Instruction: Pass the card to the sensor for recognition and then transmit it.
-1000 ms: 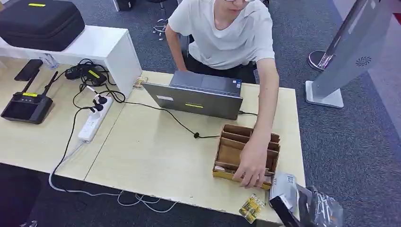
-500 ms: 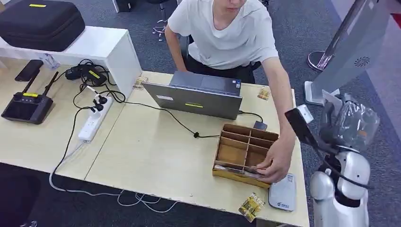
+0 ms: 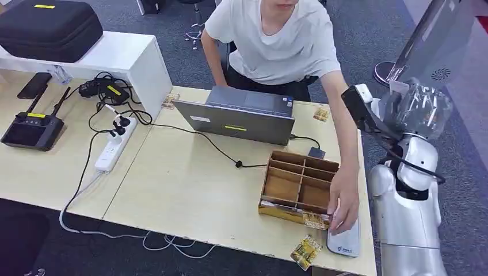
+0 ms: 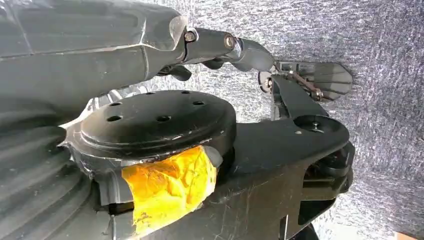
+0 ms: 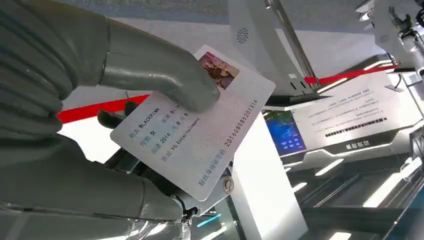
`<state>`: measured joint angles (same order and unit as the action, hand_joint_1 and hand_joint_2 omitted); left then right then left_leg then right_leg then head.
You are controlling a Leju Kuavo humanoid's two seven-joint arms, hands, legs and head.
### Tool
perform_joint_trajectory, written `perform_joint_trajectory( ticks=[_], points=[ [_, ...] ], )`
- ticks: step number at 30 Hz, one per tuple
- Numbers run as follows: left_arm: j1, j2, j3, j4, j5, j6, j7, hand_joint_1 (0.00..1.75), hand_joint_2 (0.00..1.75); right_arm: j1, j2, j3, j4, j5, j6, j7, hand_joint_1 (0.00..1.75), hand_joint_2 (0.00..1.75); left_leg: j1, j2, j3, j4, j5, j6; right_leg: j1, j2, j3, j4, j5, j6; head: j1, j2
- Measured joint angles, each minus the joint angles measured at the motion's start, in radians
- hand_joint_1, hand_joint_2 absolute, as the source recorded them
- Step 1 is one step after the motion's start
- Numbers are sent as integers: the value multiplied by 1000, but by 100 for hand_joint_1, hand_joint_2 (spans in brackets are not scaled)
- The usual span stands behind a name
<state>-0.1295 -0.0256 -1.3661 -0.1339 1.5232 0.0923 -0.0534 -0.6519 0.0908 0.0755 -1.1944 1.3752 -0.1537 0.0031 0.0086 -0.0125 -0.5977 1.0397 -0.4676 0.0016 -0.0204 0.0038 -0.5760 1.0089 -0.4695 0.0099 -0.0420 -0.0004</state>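
Since half a second ago the right arm (image 3: pixel 405 213) has risen and swung slightly inward, carrying its hand from beside the table's edge up toward the grey kiosk, and the person's hand has slid from the box's front wall onto the white device at the table's near corner.

Nearest, the right arm stands at the table's (image 3: pixel 190 190) right end. A small yellow packet (image 3: pixel 306 252) lies at the near edge, just beside the white device (image 3: pixel 345 240), on which the person's hand (image 3: pixel 344 202) rests. Touching that hand is the cardboard box (image 3: pixel 299 188), divided into compartments. A black cable (image 3: pixel 213 144) runs across the tabletop to the laptop (image 3: pixel 239 118), open toward the person (image 3: pixel 276 43) seated behind it.

Higher up, the right hand (image 3: pixel 417 106), wrapped in clear plastic, is raised beside the slanted kiosk (image 3: pixel 431 57). In the right wrist view the right hand (image 5: pixel 100 100) pinches the card (image 5: pixel 195 125) between thumb (image 5: pixel 165 75) and fingers (image 5: pixel 115 117) behind it; the card is printed with text, a number and a small photo, and hangs in the air in front of the kiosk's white panel (image 5: pixel 260 40).

The left hand (image 4: pixel 260 55) shows in the left wrist view over grey carpet (image 4: pixel 380 45); whether its fingers are spread or curled, I cannot tell.

On the far left table sit a power strip (image 3: pixel 115 145), a black remote controller and a black case (image 3: pixel 49 26).
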Motion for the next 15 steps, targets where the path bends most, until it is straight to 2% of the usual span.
perform_joint_trajectory(
  ticks=[15],
  points=[
    [-1,0,-8,0,-3,-1,0,0,175,-20,18,0,58,16,2,-2,175,175,0,0,0,0,0,0,0,0,0,0,0,0,0,0]
  ],
)
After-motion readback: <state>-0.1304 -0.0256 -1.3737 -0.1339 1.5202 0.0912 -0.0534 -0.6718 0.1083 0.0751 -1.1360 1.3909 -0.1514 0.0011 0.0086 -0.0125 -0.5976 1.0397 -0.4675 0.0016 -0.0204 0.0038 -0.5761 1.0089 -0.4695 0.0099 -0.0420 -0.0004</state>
